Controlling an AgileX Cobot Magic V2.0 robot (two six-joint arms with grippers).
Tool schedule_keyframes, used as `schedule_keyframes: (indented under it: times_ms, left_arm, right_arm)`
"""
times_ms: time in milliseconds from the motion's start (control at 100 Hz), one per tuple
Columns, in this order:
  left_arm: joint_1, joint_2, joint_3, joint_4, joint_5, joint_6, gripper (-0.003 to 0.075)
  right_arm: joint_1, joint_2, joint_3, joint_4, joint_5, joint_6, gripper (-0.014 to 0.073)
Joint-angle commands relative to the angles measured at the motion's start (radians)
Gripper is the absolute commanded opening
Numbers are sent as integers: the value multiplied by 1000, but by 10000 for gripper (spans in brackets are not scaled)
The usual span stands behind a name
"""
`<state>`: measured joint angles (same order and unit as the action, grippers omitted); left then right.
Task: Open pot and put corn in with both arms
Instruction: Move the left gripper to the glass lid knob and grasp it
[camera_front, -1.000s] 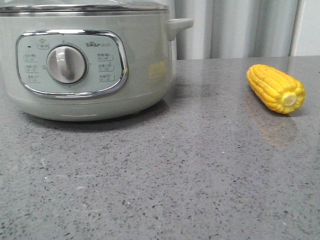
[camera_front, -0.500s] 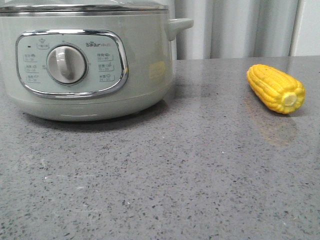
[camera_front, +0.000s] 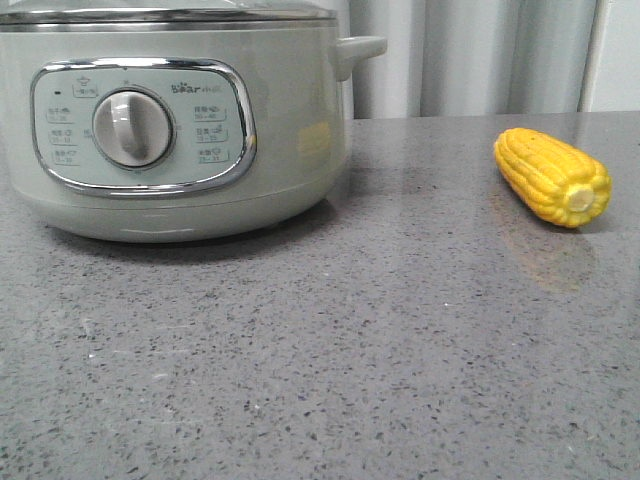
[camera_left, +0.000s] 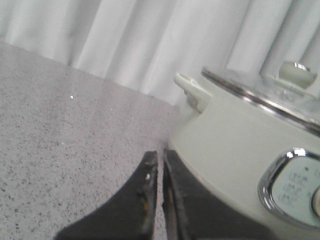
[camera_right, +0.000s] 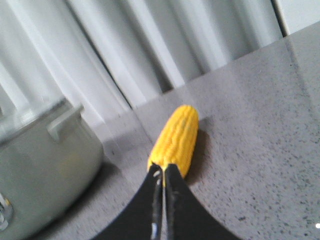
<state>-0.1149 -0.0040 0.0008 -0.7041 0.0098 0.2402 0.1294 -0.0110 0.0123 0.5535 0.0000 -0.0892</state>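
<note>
The pale-green pot (camera_front: 180, 120) stands at the left of the grey table with its glass lid on. The left wrist view shows the pot (camera_left: 235, 135) with its lid knob (camera_left: 297, 72) and side handle (camera_left: 192, 92). The yellow corn (camera_front: 552, 177) lies on the table at the right, pale cut end toward the camera. My left gripper (camera_left: 160, 155) is shut and empty, beside the pot's wall. My right gripper (camera_right: 163, 170) is shut and empty, its tips in front of the near end of the corn (camera_right: 176, 137). Neither gripper shows in the front view.
The grey speckled table (camera_front: 330, 340) stretches between the pot and the corn. A white curtain (camera_front: 470, 55) hangs behind the table. The pot (camera_right: 40, 165) also shows in the right wrist view, left of the corn.
</note>
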Motion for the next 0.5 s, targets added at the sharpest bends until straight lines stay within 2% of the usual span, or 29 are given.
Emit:
schedule_keyframes:
  times_ms: [0, 140, 250, 410, 490]
  left_arm:
    - [5, -33, 12, -23, -86, -9, -19]
    - [5, -24, -40, 0, -82, 2, -19]
    - [5, 24, -116, 104, -59, 2, -19]
    - [5, 156, -262, 213, 50, 2, -18]
    - [5, 250, -359, 248, 132, 2, 14]
  right_arm:
    - [-4, -18, -11, 48, -83, -8, -73]
    - [-4, -11, -89, 32, 25, -8, -73]
    - [-4, 23, -167, -55, 107, -8, -73]
    - [-4, 132, -323, -211, 191, -8, -73]
    - [-4, 208, -401, -256, 219, -8, -60]
